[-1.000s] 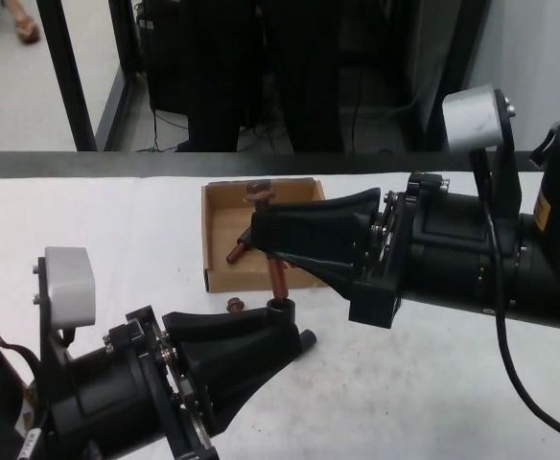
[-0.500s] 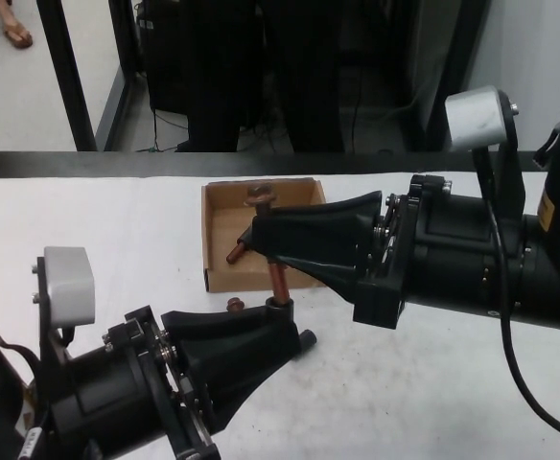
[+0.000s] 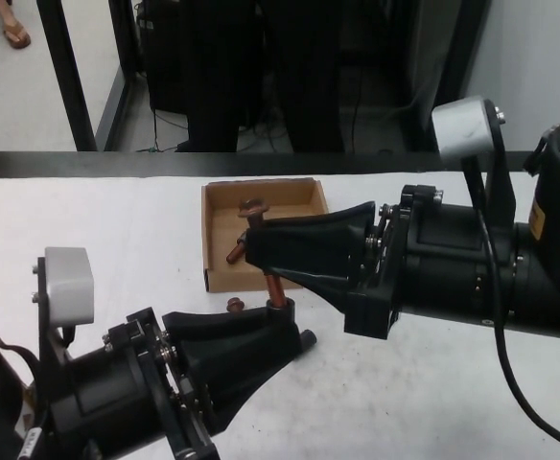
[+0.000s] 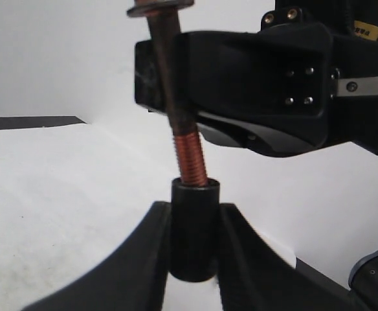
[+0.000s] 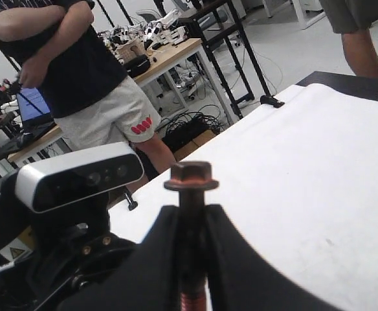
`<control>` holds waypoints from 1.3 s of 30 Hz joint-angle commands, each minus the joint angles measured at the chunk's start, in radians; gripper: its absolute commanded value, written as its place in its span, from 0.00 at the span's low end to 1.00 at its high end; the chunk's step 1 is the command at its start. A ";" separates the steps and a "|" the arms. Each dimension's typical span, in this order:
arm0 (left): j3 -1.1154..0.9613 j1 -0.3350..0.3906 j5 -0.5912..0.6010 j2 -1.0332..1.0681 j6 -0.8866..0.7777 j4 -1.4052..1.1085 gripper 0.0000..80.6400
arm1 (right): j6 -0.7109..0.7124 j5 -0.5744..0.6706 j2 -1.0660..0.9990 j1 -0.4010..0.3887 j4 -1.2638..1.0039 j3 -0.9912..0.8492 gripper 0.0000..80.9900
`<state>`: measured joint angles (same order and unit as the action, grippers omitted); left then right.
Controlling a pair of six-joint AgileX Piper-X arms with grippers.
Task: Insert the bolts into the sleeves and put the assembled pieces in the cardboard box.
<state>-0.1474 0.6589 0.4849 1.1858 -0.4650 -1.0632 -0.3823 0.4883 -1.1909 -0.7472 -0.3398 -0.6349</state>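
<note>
In the left wrist view my left gripper (image 4: 193, 223) is shut on an upright black sleeve (image 4: 194, 236). A copper bolt (image 4: 179, 129) stands vertically above it, its threaded tip just inside the sleeve's mouth. My right gripper (image 4: 166, 71) is shut on the bolt's shank below the flanged head. The high view shows the left gripper (image 3: 285, 321) in front of the cardboard box (image 3: 224, 213), the right gripper (image 3: 258, 240) coming in from the right, and the bolt (image 3: 273, 281) between them. The bolt head (image 5: 190, 176) sticks up between the right gripper's fingers (image 5: 224, 249).
A copper piece (image 3: 234, 252) lies inside the box near its left wall. A small copper part (image 3: 233, 304) rests on the white bench just in front of the box. The bench's dark far edge (image 3: 117, 163) runs behind the box. A person (image 5: 79, 71) stands beyond the bench.
My right gripper has come down and slightly left with the bolt, bringing the thread down to the sleeve. The left arm has stayed still.
</note>
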 commanded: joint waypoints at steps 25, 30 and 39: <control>-0.014 0.002 -0.094 0.000 -0.043 -0.127 0.01 | -0.001 0.077 0.199 -0.012 0.366 -0.007 0.25; -0.014 0.002 -0.057 0.000 -0.043 -0.127 0.01 | -0.073 0.073 0.199 -0.012 0.378 -0.007 0.63; -0.026 0.002 -0.079 0.000 -0.001 0.006 0.01 | -0.179 0.206 0.273 -0.012 0.454 -0.007 0.48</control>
<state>-0.1654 0.6619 0.4163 1.1858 -0.4806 -1.0725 -0.5397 0.6610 -0.9525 -0.7588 0.0746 -0.6387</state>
